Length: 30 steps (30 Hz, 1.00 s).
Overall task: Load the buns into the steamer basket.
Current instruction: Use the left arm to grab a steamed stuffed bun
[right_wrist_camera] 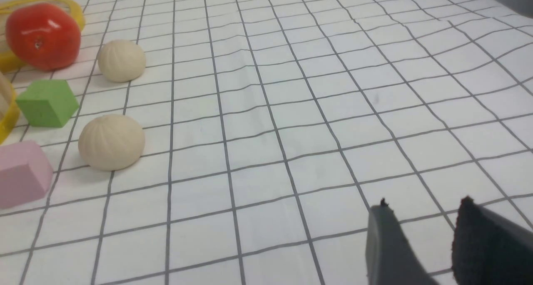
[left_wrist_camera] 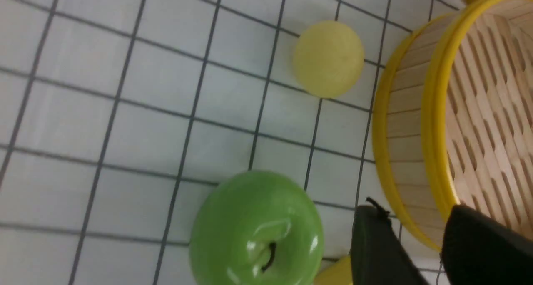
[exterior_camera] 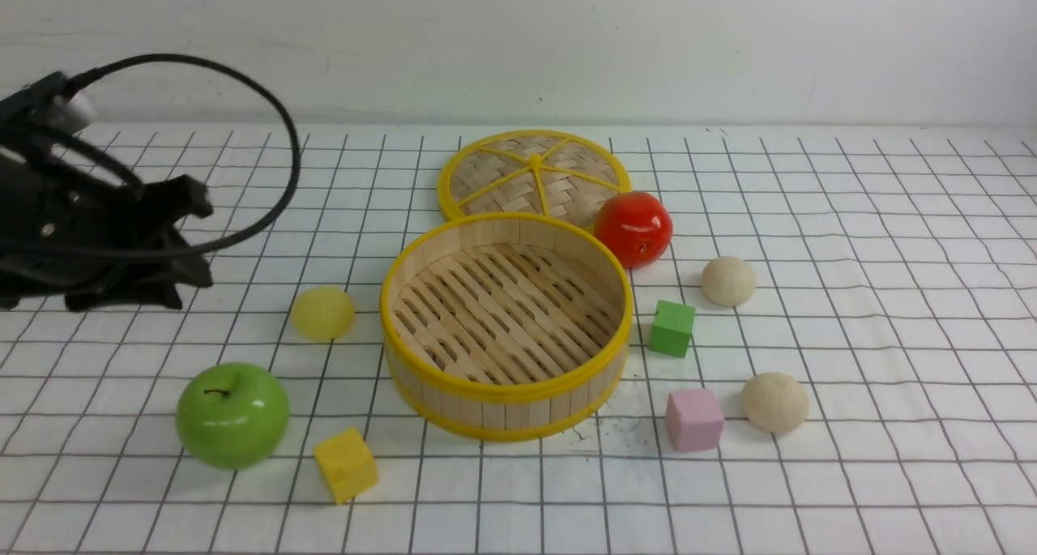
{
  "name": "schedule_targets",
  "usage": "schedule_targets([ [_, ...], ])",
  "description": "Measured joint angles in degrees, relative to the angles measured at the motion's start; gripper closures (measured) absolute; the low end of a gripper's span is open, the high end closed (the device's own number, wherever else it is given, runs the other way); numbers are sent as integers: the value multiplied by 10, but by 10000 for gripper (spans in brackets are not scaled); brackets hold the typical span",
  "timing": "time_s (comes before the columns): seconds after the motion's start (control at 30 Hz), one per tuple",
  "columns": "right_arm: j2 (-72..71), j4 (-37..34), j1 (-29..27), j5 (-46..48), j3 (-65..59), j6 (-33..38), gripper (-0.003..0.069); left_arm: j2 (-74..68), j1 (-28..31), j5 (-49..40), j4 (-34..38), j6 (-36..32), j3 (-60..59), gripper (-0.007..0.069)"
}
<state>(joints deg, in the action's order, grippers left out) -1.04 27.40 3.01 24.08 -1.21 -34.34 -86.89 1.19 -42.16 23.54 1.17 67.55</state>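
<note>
The left gripper [left_wrist_camera: 414, 218] is hanging nearest its wrist camera, dark fingers [left_wrist_camera: 374, 243] spread apart and pinching nothing, probably readying for a grab. Just beyond it the green apple [left_wrist_camera: 256, 231] is sitting, and past that the yellow bun [left_wrist_camera: 327, 59] is resting just beside the wall of the steamer basket [left_wrist_camera: 433, 110], not touching it. The basket is standing upright and empty. The right gripper [right_wrist_camera: 424, 218] is hovering low over the checked cloth [right_wrist_camera: 291, 110], its fingers also apart and empty, well away from the near cream bun [right_wrist_camera: 111, 141] and far cream bun [right_wrist_camera: 121, 60], which are lying on the basket's other side. All three buns are looking smooth and domed, the cream ones faintly ribbed
</note>
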Motion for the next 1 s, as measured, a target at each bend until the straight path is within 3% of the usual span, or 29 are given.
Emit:
schedule_targets([
  [0.13, 0, 0, 0, 0, 0, 0, 419, -65, -42, -7, -25, -7, 73, 386],
  [0.2, 0, 0, 0, 0, 0, 0, 419, -123, -74, -15, -76, -7, 130, 386],
  [0.4, 0, 0, 0, 0, 0, 0, 419, -242, -102, -35, -175, 67, 231, 386],
  [0.67, 0, 0, 0, 0, 0, 0, 419, -333, -102, -32, -191, 179, 290, 386],
  [1.0, 0, 0, 0, 0, 0, 0, 419, -367, -102, -34, -184, 195, 298, 390],
])
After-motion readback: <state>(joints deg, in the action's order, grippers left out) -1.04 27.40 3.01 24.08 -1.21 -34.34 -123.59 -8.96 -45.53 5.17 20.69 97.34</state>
